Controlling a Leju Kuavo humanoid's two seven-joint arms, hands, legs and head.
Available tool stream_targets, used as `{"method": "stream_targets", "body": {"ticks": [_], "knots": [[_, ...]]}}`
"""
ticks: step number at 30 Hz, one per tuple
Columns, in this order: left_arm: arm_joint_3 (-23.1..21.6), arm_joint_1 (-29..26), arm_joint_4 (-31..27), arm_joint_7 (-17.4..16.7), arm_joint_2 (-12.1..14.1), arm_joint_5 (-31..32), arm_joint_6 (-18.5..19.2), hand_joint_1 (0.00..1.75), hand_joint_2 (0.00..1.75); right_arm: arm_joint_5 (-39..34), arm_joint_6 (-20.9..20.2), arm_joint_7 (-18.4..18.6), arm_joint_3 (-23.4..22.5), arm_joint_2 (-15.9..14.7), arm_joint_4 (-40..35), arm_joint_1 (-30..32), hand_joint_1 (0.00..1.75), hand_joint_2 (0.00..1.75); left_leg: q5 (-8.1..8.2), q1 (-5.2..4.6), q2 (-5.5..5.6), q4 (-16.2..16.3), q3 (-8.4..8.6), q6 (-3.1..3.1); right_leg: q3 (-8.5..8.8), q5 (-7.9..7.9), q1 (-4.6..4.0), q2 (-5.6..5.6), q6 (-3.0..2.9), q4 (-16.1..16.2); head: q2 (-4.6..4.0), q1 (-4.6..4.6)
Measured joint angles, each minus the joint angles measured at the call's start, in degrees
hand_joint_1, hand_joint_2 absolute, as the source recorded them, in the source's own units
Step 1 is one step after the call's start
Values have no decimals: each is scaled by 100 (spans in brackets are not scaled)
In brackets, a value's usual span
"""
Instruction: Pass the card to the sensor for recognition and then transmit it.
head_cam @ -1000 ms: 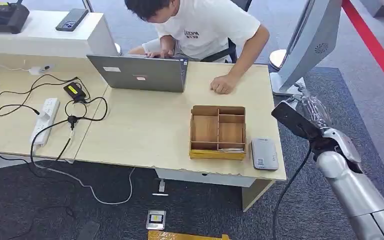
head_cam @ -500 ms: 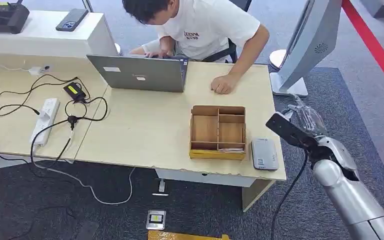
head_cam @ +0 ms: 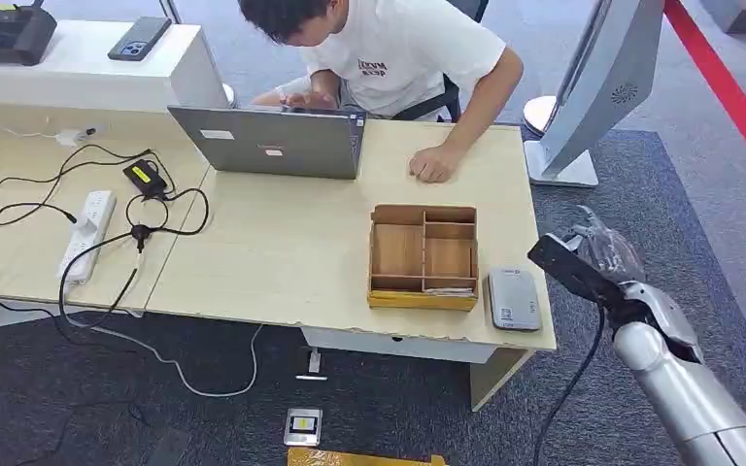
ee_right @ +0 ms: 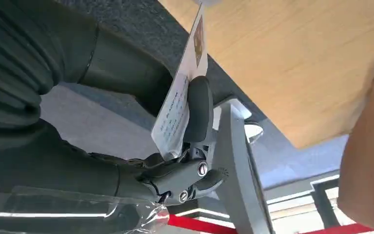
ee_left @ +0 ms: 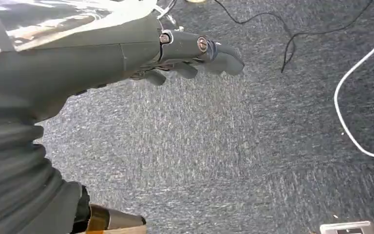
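A: Head view first. The wooden box [head_cam: 423, 256] with its compartments sits on the desk [head_cam: 282, 252], and the grey sensor [head_cam: 513, 299] lies flat just beside it, on the side toward the desk's edge and the robot's right arm.

B: And the right hand [head_cam: 602, 250]?

A: Off the desk, above the carpet, near the sensor but apart from it. From up here I cannot tell what the fingers are doing; a dark camera block covers part of it.

B: Anyone else around?

A: A person [head_cam: 389, 49] in a white shirt leans over a laptop [head_cam: 270, 142] on the far side of the box, one fist resting on the desk. A power strip [head_cam: 87, 233] and black cables lie well away from the box, toward the other end.

B: Left wrist view?

A: The left hand [ee_left: 195, 56] hangs over grey carpet [ee_left: 214, 146], fingers loosely curled and apart, nothing in them. A white cable [ee_left: 355, 97] loops across the floor.

B: Right wrist view?

A: Here is the card [ee_right: 181, 97]! White, with small print, pinched between the right hand's thumb [ee_right: 198, 109] and the fingers behind it. The card stands edge-on, its far end toward the desk's corner.
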State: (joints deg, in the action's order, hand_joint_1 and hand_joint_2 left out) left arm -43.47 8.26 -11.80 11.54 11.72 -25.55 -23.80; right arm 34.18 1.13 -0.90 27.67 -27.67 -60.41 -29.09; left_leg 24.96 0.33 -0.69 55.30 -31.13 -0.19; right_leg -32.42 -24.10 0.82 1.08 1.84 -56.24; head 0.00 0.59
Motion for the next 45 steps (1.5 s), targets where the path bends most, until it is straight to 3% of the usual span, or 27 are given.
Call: {"method": "stream_targets", "body": {"ticks": [13, 23, 45], "knots": [[0, 1, 7, 2, 4, -2, 35, 0, 175, 138, 398, -155, 2, -15, 645, 174, 175, 175, 0, 0, 0, 0, 0, 0, 0, 0, 0, 0, 0, 0, 0, 0], [-4, 10, 13, 63, 52, 85, 101, 0, 175, 55, 265, 244, 13, -59, 79, 573, 175, 175, 0, 1, 0, 0, 0, 0, 0, 0, -1, 0, 0, -1, 0, 0], [-22, 90, 15, -17, 63, 181, 133, 0, 175, 20, 332, 271, 288, 114, -127, 803, 175, 175, 0, 1, 0, 0, 0, 0, 1, 0, -1, 0, 0, -1, 0, 0]]}}
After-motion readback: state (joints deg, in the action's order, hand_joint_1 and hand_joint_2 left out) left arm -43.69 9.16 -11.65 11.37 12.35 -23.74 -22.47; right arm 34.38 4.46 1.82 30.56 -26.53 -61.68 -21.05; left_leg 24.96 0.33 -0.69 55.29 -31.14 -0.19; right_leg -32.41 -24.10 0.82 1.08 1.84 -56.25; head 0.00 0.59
